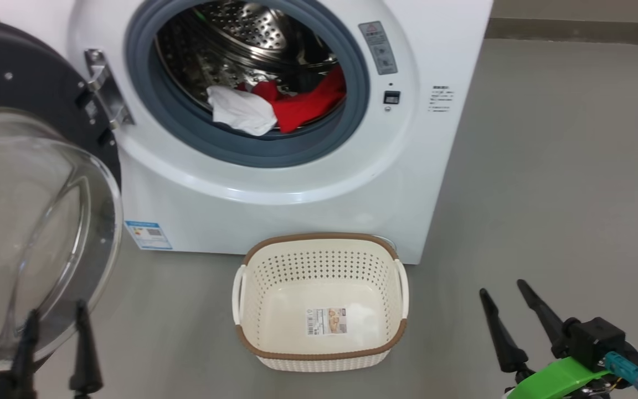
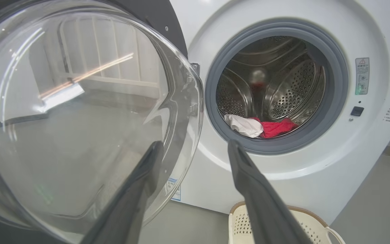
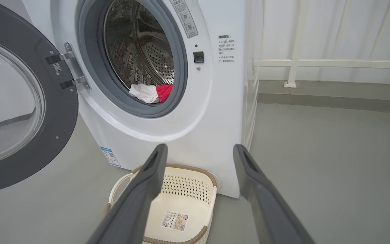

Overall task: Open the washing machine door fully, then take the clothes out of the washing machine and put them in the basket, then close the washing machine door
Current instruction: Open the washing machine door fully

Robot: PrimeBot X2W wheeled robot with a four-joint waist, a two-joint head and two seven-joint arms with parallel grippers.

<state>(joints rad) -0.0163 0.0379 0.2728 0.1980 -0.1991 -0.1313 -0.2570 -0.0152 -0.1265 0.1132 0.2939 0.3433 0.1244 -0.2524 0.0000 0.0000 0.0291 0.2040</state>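
Standing swung wide open, the door (image 1: 25,77) bulges its glass just ahead of the left claw (image 1: 56,310), whose fingers are spread apart and grip nothing. The right claw (image 1: 502,287) is likewise released and empty, with the basket (image 1: 319,237) on the floor (image 1: 546,194) to its left, just in front of the washing machine (image 1: 297,210). The clothes (image 1: 308,105), one red and one white, lie at the drum's mouth, beyond and above both claws.
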